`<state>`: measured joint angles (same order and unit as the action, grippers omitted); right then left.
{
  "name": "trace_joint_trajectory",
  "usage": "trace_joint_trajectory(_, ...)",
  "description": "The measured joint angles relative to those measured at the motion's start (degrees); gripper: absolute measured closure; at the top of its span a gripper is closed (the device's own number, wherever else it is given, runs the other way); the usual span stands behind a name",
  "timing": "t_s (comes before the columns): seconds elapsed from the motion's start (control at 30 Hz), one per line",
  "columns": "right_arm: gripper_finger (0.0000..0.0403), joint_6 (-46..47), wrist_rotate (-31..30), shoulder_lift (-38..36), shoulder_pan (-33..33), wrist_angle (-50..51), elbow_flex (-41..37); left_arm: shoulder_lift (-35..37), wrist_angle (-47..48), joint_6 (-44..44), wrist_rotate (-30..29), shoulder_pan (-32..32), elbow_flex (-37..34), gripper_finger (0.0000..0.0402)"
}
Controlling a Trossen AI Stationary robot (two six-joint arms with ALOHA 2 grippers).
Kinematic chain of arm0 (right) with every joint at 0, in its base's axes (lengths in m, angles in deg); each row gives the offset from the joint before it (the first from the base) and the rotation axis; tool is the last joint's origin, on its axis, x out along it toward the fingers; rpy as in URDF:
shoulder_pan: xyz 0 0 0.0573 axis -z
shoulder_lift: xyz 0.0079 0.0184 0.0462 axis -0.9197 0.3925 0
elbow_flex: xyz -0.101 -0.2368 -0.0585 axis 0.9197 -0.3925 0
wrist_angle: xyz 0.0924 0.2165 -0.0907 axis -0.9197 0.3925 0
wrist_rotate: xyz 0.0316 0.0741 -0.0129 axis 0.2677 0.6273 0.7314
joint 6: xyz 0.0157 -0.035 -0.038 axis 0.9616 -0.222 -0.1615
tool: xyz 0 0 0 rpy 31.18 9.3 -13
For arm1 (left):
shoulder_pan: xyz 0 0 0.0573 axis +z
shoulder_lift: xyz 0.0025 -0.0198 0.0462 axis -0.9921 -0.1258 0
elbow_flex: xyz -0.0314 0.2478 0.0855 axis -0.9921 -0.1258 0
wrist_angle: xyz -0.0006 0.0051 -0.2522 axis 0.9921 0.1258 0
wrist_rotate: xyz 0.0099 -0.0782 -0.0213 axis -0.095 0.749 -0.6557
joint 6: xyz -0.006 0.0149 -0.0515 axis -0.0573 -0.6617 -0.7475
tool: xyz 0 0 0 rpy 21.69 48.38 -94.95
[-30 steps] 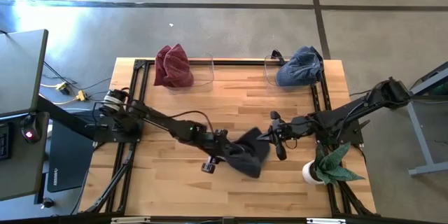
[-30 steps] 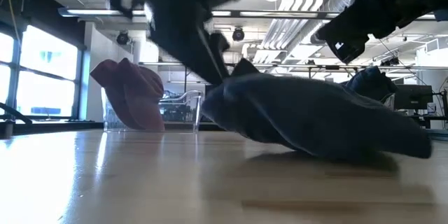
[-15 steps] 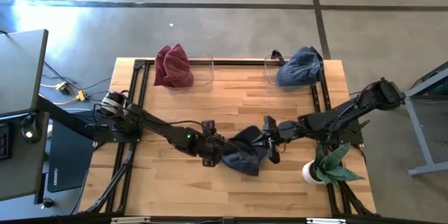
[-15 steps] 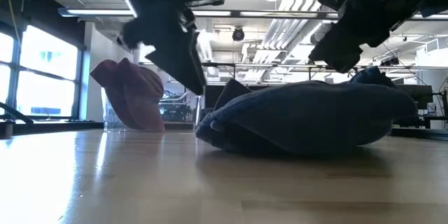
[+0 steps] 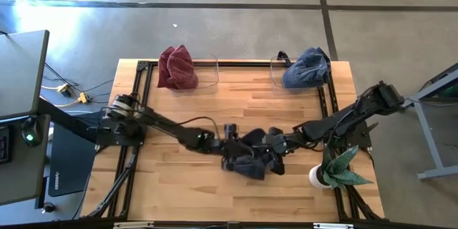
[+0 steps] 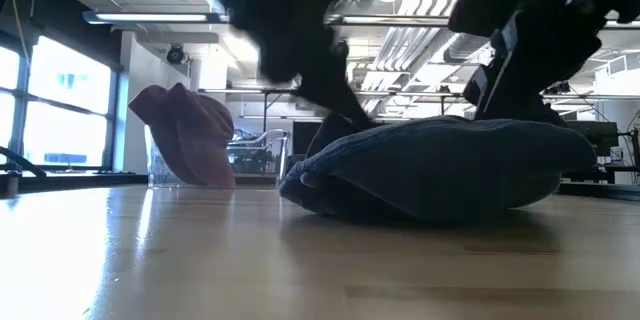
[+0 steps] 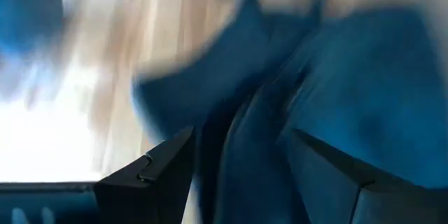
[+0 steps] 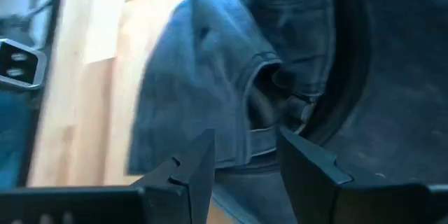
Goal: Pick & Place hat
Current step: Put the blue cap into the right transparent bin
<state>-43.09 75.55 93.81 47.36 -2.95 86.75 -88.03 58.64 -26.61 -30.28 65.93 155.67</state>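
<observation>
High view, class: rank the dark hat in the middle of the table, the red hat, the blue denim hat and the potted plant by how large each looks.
1. dark hat
2. red hat and blue denim hat: too alike to separate
3. potted plant: close to those two, so its place is unsure

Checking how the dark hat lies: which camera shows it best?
The low view: the dark hat lies whole, side-on on the table. The high view has both grippers over it; the wrist views show only close-up fabric.
</observation>
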Motion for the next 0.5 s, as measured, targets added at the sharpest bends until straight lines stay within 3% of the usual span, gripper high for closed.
trace_joint_trajectory(0.13, 0.0260, 0.31, -2.13, 0.61, -1.37, -0.04, -1.03, -2.76, 1.20, -2.98, -1.33, 2.71, -0.06, 0.0183)
trace_joint_trajectory(0.37, 0.0289, -3.60, -0.82, 1.77, -1.86, 0.83, -0.62, -4.04, 5.86, -7.53, -11.05, 3.76, -0.12, 0.0183)
trace_joint_trajectory(0.5, 0.0311, -4.78, -5.21, 1.77, -2.19, 2.58, 2.76, -2.68, 7.29, -8.59, -14.28, 2.06, -0.13, 0.0183)
